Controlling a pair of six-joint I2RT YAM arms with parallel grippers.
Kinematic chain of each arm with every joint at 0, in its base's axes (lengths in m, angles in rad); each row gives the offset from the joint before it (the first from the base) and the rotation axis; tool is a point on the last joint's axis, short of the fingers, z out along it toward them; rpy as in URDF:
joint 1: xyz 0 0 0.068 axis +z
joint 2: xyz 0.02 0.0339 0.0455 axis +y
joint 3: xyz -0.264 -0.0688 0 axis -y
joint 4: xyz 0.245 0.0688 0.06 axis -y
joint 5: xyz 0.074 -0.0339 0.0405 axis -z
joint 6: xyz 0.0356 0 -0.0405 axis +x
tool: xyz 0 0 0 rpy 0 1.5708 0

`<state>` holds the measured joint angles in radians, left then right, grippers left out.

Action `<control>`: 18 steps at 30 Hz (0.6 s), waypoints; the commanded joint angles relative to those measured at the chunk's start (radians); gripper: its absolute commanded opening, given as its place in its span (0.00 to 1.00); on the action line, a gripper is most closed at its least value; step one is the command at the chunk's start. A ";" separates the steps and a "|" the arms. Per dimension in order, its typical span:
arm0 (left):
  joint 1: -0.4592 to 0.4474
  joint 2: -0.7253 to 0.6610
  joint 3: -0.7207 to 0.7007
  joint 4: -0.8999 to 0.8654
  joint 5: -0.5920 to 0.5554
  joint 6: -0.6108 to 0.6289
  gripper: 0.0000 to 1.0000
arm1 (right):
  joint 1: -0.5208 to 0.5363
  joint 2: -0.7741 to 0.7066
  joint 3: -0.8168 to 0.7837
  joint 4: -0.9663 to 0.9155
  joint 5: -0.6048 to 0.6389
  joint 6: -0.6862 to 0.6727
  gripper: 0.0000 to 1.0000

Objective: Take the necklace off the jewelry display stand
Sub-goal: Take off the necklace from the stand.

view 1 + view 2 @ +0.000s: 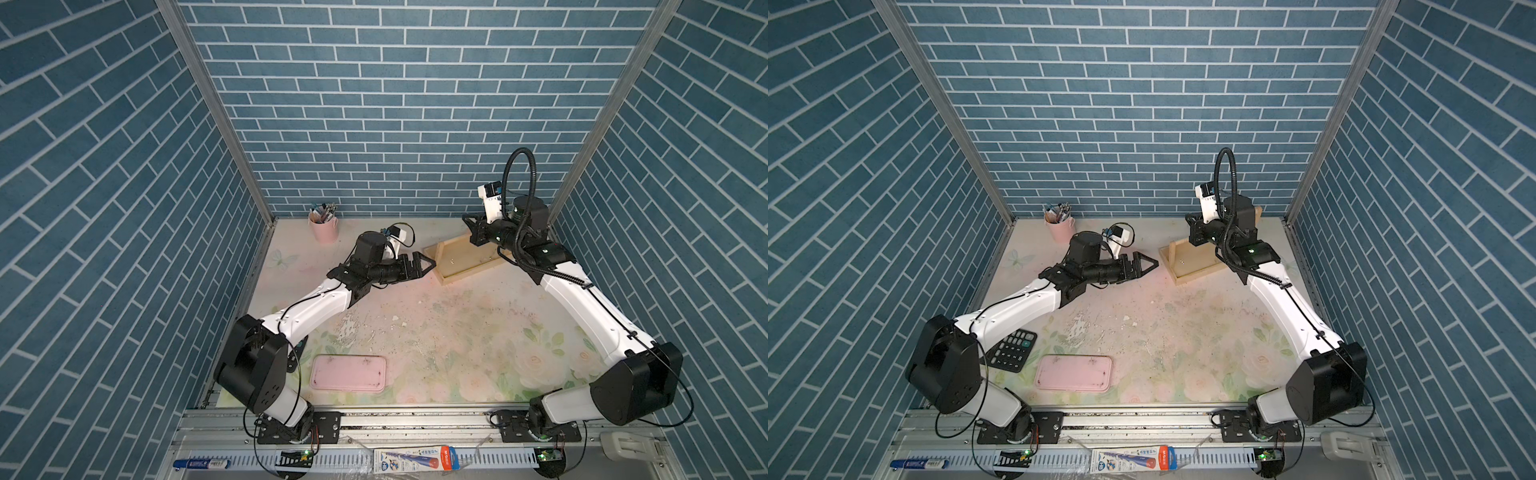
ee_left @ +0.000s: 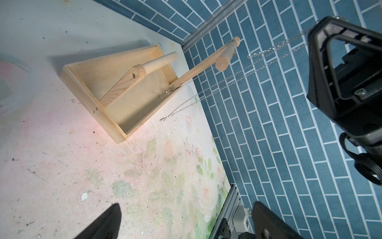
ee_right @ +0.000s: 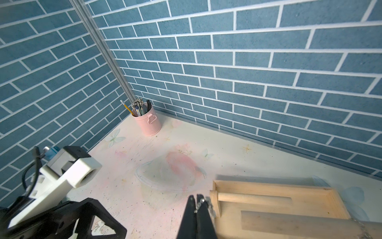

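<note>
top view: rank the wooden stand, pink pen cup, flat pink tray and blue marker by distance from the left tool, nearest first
left tool:
1. jewelry display stand, just beside its tips.
2. pink pen cup, back left corner, and flat pink tray, front left: too close to call.
3. blue marker, front rail, far left.

One stand (image 2: 86, 97), one necklace (image 2: 168, 92), one tray (image 1: 348, 374), one cup (image 3: 148, 124), one calculator (image 1: 1013, 349).

Hides much of jewelry display stand (image 1: 457, 261) behind right arm (image 1: 582, 299) in both top views; leaves necklace (image 2: 277, 46) too fine to trace there. Crops stand in right wrist view.
</note>
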<state>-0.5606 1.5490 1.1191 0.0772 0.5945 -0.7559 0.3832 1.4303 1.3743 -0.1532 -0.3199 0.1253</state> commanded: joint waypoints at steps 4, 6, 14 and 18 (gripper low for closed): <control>0.029 -0.019 -0.037 0.144 0.072 -0.030 0.99 | 0.033 -0.019 0.064 -0.043 -0.005 -0.041 0.00; 0.037 -0.026 -0.047 0.184 0.090 -0.035 0.99 | 0.044 -0.019 0.075 -0.049 -0.005 -0.044 0.00; 0.064 -0.031 -0.085 0.356 0.157 -0.088 0.99 | 0.084 -0.012 0.134 -0.075 -0.011 -0.045 0.00; 0.064 -0.001 -0.100 0.441 0.184 -0.141 0.99 | 0.110 -0.004 0.168 -0.093 -0.009 -0.050 0.00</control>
<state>-0.5022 1.5410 1.0386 0.4038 0.7345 -0.8543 0.4759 1.4303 1.5028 -0.2249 -0.3218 0.1215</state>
